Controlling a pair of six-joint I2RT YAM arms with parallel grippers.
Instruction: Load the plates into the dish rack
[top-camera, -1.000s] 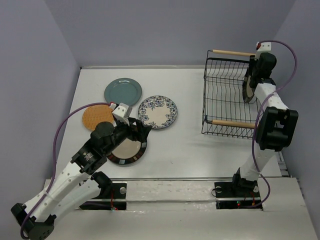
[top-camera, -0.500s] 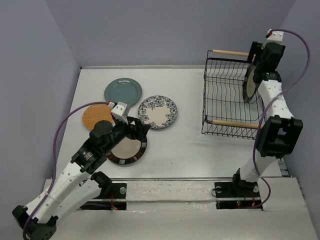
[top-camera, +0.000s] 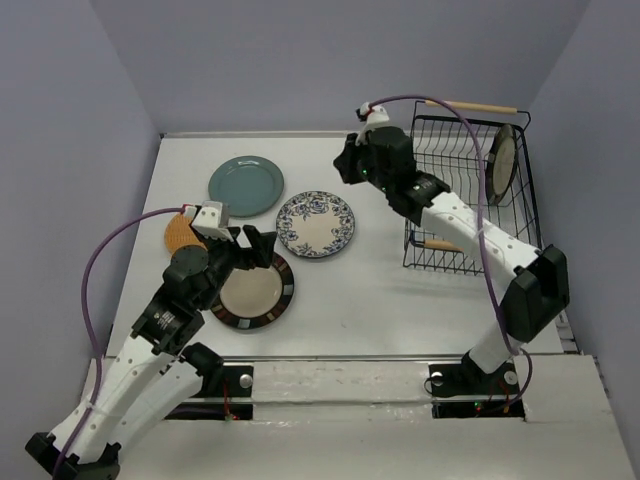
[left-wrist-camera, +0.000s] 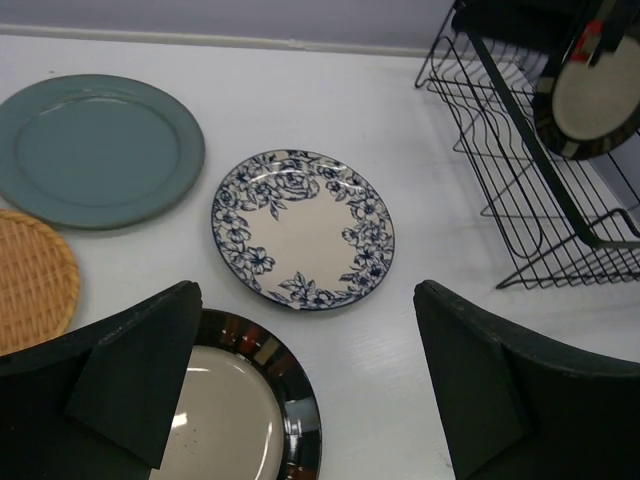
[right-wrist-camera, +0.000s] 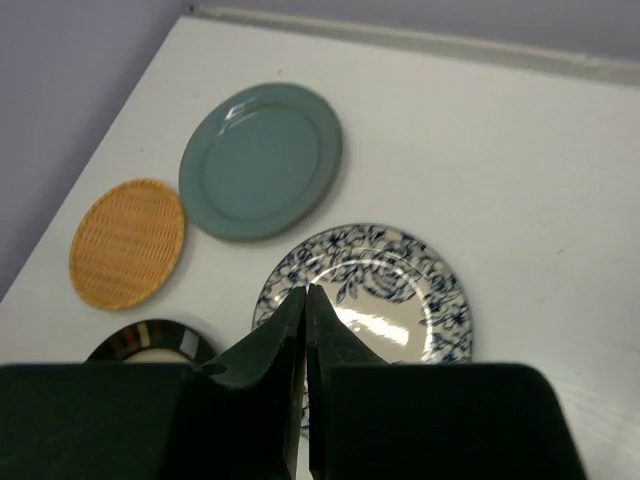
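The teal plate (top-camera: 246, 186) (left-wrist-camera: 95, 150) (right-wrist-camera: 262, 160), the blue-flowered plate (top-camera: 315, 224) (left-wrist-camera: 303, 229) (right-wrist-camera: 400, 270) and the orange-tan plate (top-camera: 178, 232) (right-wrist-camera: 127, 242) lie flat on the table. A cream plate with a striped rim (top-camera: 255, 292) (left-wrist-camera: 240, 420) lies under my left gripper (top-camera: 250, 245) (left-wrist-camera: 307, 300), which is open and empty. Another striped plate (top-camera: 502, 163) (left-wrist-camera: 590, 100) stands upright in the dish rack (top-camera: 465, 150) (left-wrist-camera: 500, 170). My right gripper (top-camera: 345, 165) (right-wrist-camera: 305, 290) hangs shut and empty above the flowered plate's far edge.
The rack's wooden handles (top-camera: 480, 105) run along its far and near sides. My right arm stretches left across the rack's near-left corner. The left arm covers part of the orange-tan plate. Grey walls close in the table on three sides.
The right gripper let go of the striped plate in the rack, swung left out over the table and closed. The left gripper drew back slightly over its striped plate.
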